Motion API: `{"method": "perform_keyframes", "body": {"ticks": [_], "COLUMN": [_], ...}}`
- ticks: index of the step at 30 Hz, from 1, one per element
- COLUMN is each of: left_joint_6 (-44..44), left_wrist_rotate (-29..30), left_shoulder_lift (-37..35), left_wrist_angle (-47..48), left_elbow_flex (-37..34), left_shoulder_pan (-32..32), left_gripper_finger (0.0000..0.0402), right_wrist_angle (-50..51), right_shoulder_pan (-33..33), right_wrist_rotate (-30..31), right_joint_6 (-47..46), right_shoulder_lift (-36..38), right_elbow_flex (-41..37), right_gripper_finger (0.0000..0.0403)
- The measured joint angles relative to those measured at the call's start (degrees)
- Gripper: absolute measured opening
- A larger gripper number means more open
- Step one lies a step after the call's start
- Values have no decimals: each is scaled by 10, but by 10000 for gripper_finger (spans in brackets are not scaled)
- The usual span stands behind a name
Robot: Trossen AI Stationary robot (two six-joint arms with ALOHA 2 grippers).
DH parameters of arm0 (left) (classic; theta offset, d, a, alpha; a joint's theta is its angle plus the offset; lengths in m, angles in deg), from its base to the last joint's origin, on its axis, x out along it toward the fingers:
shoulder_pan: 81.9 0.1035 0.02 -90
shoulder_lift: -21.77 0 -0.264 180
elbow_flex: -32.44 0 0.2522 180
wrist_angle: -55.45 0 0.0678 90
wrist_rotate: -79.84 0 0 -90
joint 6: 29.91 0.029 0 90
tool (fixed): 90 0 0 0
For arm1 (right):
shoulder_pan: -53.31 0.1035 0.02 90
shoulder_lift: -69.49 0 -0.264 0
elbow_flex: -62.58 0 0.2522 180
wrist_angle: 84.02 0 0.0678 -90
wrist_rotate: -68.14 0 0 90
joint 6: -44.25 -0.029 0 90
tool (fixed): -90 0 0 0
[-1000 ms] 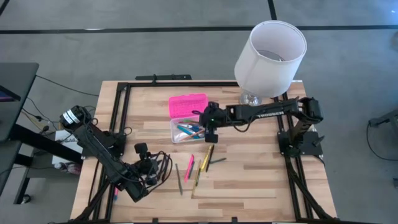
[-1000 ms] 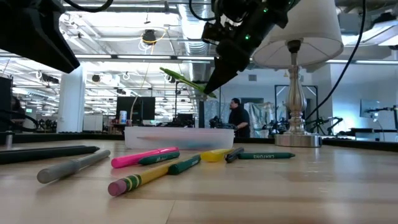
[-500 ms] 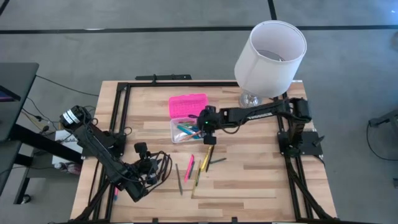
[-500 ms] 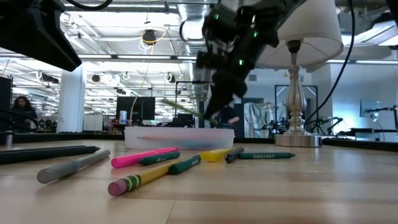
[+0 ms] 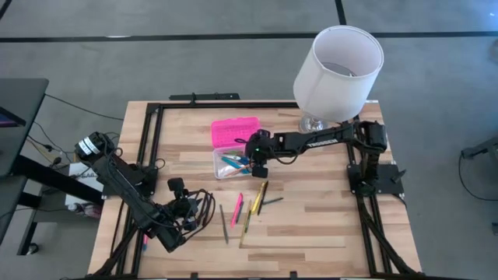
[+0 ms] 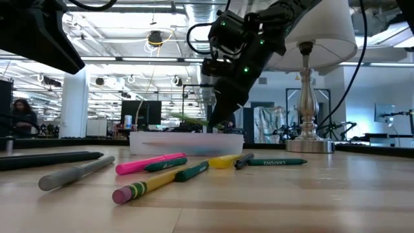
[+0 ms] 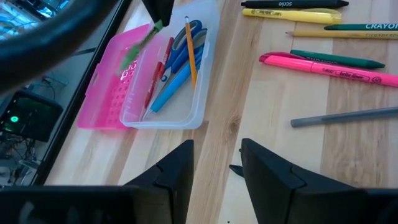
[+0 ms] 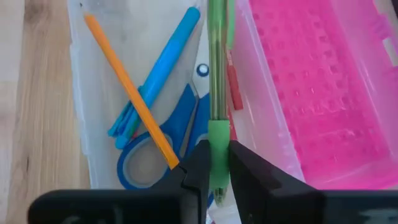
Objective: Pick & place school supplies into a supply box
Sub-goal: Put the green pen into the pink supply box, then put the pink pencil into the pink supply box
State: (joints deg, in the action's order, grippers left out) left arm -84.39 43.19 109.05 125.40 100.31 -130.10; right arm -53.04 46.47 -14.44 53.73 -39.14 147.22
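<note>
My right gripper (image 8: 216, 163) has its fingers pinched on a green pen (image 8: 217, 74), whose long axis runs along the clear supply box (image 8: 81, 81) toward the frame's top. In the high view the box (image 5: 221, 163) sits at centre, directly under that gripper (image 5: 254, 162). My left gripper (image 7: 216, 167) waits lower left, fingers apart and empty, nearer the loose markers (image 5: 236, 208).

Light wood plank table (image 5: 311, 225) with a black frame around it. Near the middle of the frame sits the clear supply box (image 5: 227, 163) with its pink lid (image 5: 234, 131) open above it, lamp base (image 5: 312, 124) upper right. Just below the box lie loose pens and markers (image 5: 247, 206): pink, yellow, green, grey.
</note>
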Motion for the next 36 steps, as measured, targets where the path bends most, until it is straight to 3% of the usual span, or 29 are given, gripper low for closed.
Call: {"method": "perform_keyframes", "body": {"ticks": [12, 21, 24, 31, 36], "left_joint_6": [0, -26, -49, -156, -233], "left_wrist_rotate": [-2, -27, -92, -366, -491], "left_shoulder_lift": [0, 0, 0, 0, 0], "left_wrist_angle": [0, -11, -11, 8, 27], "left_elbow_flex": [0, -10, -32, -64, -62], "left_shoulder_pan": [0, 4, 10, 14, 14], "left_gripper_finger": [128, 128, 128, 128, 128], "right_wrist_angle": [-1, -4, -4, 7, 6], "right_shoulder_pan": [0, 30, 46, 83, 87], "right_wrist_rotate": [0, 1, 1, 0, 0], "right_joint_6": [4, 58, 73, 100, 101], "right_shoulder_lift": [0, 38, 56, 81, 82], "right_elbow_flex": [0, 0, 0, 0, 0], "right_gripper_finger": [104, 108, 107, 107, 107]}}
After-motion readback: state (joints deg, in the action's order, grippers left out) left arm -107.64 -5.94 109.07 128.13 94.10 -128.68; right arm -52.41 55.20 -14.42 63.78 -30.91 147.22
